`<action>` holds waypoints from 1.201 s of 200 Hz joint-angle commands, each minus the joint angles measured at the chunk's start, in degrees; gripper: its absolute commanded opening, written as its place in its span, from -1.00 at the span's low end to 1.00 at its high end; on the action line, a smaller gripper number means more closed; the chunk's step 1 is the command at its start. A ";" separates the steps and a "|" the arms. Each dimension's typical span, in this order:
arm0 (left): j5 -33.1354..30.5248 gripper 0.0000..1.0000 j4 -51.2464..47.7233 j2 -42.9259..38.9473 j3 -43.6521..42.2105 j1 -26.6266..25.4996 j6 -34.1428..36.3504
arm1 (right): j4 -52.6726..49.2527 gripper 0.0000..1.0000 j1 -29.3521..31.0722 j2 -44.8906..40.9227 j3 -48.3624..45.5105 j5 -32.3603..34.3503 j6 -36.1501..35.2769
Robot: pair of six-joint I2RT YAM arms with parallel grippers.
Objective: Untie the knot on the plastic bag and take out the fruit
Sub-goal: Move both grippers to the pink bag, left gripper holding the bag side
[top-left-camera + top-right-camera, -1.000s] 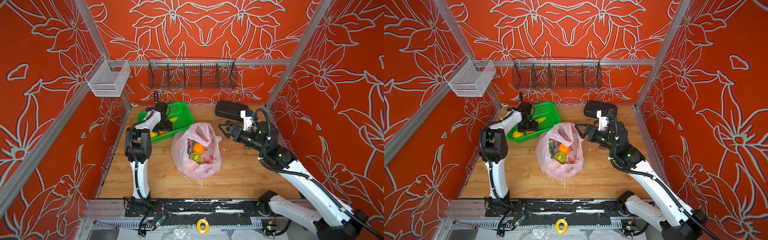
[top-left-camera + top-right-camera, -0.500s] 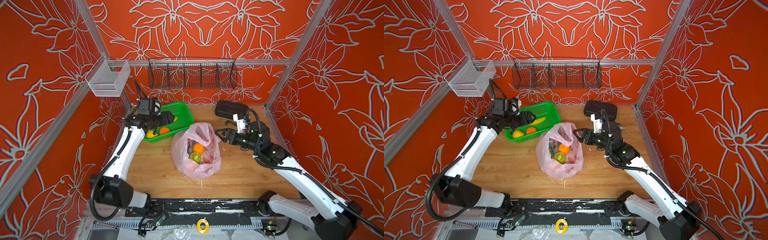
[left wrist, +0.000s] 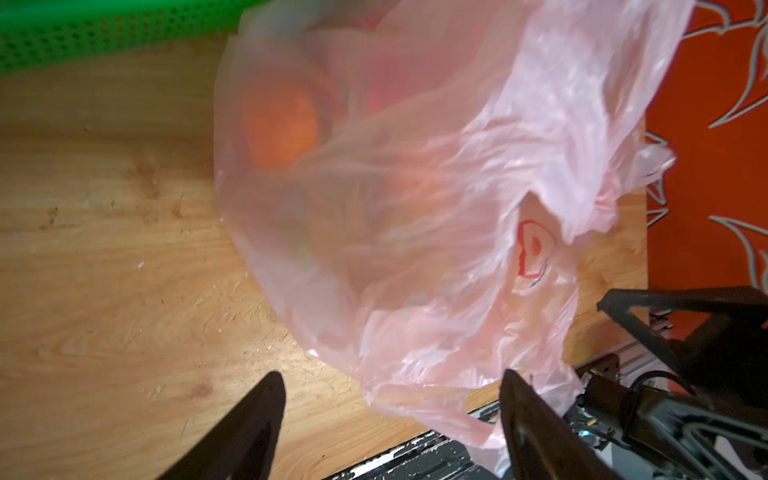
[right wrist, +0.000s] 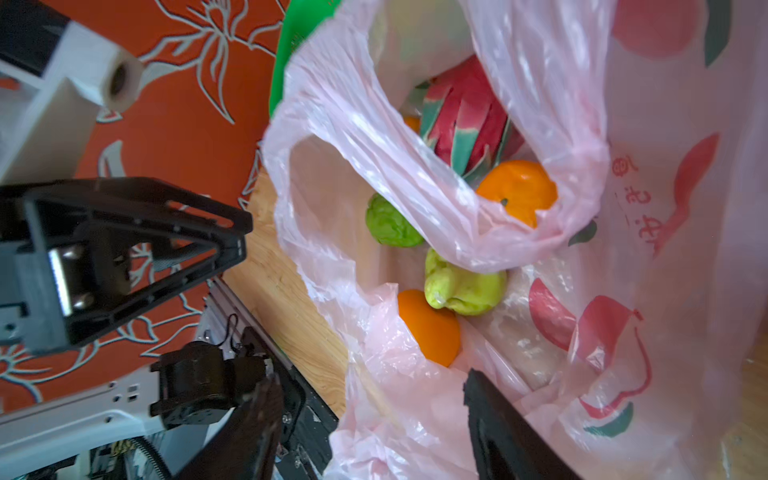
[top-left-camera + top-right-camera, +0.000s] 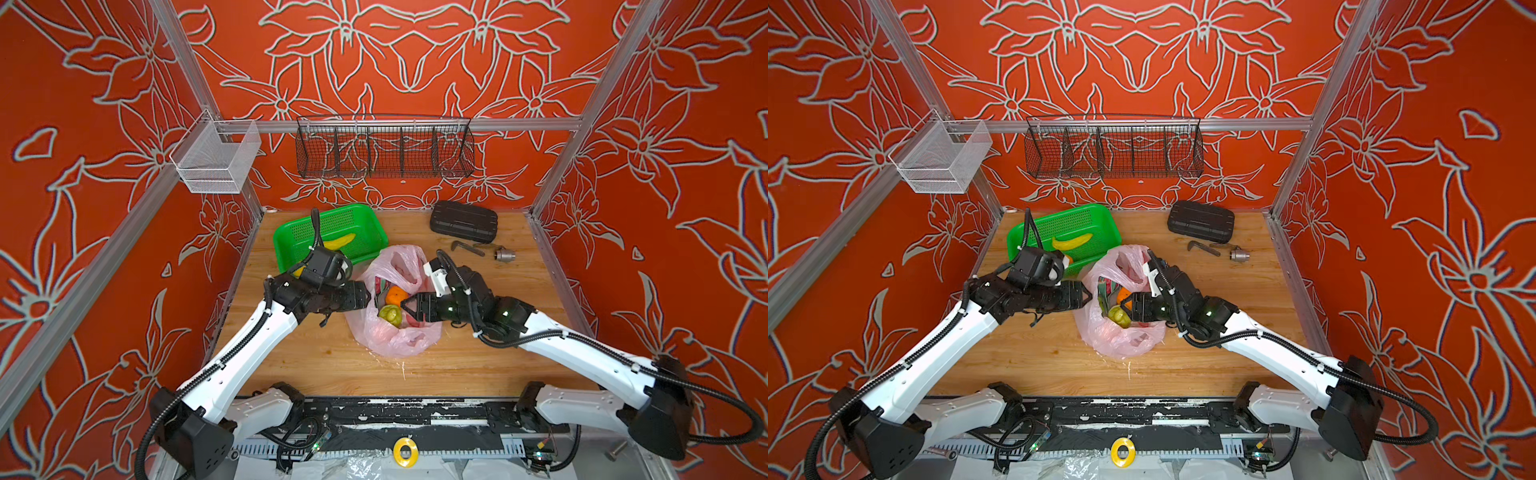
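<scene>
Right gripper has reached plastic bag holding fruit.

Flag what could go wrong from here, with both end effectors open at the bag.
1. The right end effector sits open over loose film at the mouth of the bag; closing may pinch plastic instead of the orange.
2. A handle loop drapes across the fruit, so a lifted piece may snag and drag the bag.
3. The left end effector is open beside the bag, not holding it, so it could slide.
</scene>
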 commanded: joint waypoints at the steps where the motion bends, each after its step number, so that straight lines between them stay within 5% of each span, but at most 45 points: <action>1: -2.32 0.62 2.25 -0.36 -4.95 -2.82 -4.62 | 1.23 0.45 2.22 2.78 -1.33 6.89 2.86; 66: -1.58 0.64 8.94 8.56 -9.00 -7.34 -6.30 | 2.94 0.56 4.23 13.56 0.20 14.67 10.93; 103: -2.74 -0.05 8.17 10.04 -11.73 -7.40 -6.99 | 7.75 0.61 4.18 17.79 0.45 14.51 16.44; 135: -2.45 -0.41 7.64 9.79 -14.80 -7.41 -7.05 | 7.42 0.69 4.17 22.62 4.27 13.92 17.93; 175: -2.14 -0.71 8.15 9.35 -17.70 -7.41 -7.60 | 4.53 0.73 4.18 27.62 7.77 13.19 18.55; 240: -3.24 -0.89 9.70 7.99 -20.97 -7.40 -8.78 | -0.58 0.72 4.28 32.96 9.74 15.25 19.08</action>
